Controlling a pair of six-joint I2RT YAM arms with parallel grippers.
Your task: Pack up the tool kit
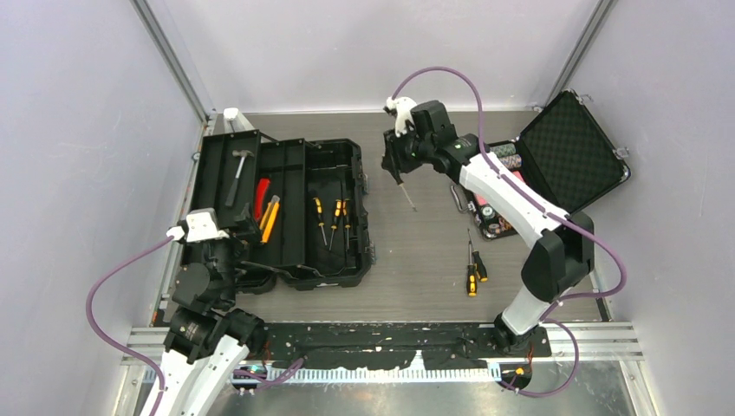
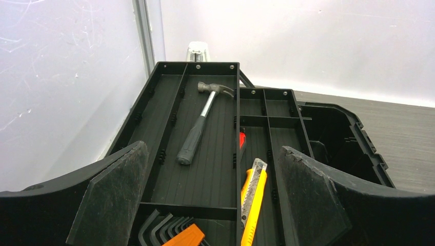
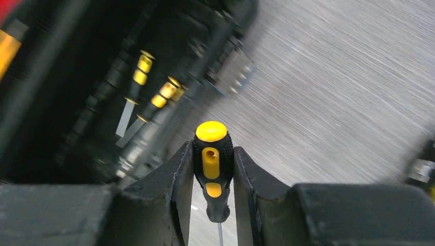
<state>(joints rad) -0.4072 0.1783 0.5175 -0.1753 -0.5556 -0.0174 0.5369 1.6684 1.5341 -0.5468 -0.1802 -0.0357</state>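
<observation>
The black toolbox (image 1: 334,160) lies open at the left of the table. Its trays hold a hammer (image 1: 236,173), red pliers (image 1: 261,198) and a yellow utility knife (image 1: 270,218). Three yellow-black screwdrivers (image 1: 334,218) lie in its main tub. My right gripper (image 1: 395,166) is shut on a yellow-black screwdriver (image 3: 212,164) and holds it above the table just right of the toolbox, shaft hanging down. My left gripper (image 1: 224,253) is open and empty over the near left tray. In its wrist view the hammer (image 2: 197,130) and the knife (image 2: 254,197) show between the fingers (image 2: 115,200).
Two more screwdrivers (image 1: 473,269) lie on the table right of centre. A smaller foam-lined case (image 1: 568,152) with poker chips stands open at the back right. Hex keys (image 2: 164,225) in an orange holder sit in the near tray. Walls close in on three sides.
</observation>
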